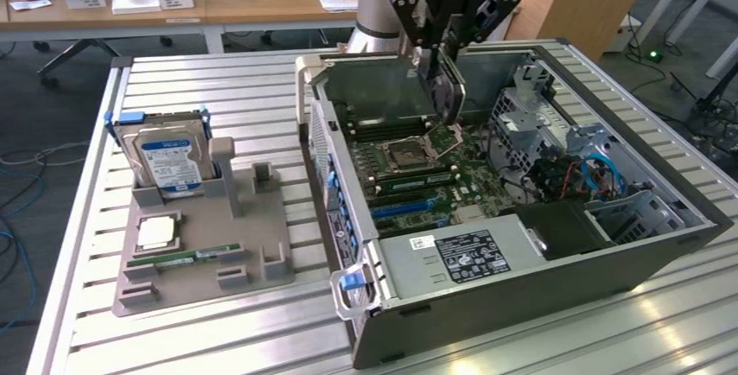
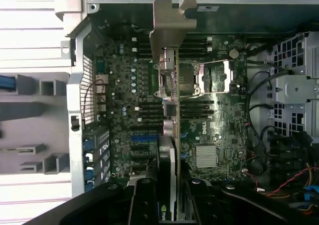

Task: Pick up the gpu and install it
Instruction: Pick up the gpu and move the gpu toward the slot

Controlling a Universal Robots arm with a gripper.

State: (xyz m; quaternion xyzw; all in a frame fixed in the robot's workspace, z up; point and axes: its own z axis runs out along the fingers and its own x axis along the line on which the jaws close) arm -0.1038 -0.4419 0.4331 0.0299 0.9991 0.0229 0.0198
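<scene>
One arm does the work: its gripper [image 1: 445, 81] is pinching the gpu [image 1: 450, 111] between its fingers [image 2: 145, 200], and the card hangs edge-on inside the open computer case [image 1: 519, 306], near twelve o'clock of the case in the exterior view. Its long axis runs on from the fingers to the silver bracket [image 2: 169, 26] at the far end, near upright, above the CPU socket [image 1: 417, 146]. From the card, the blue expansion slots [image 1: 398, 208] lie toward seven o'clock in the exterior view, clearly apart from it.
</scene>
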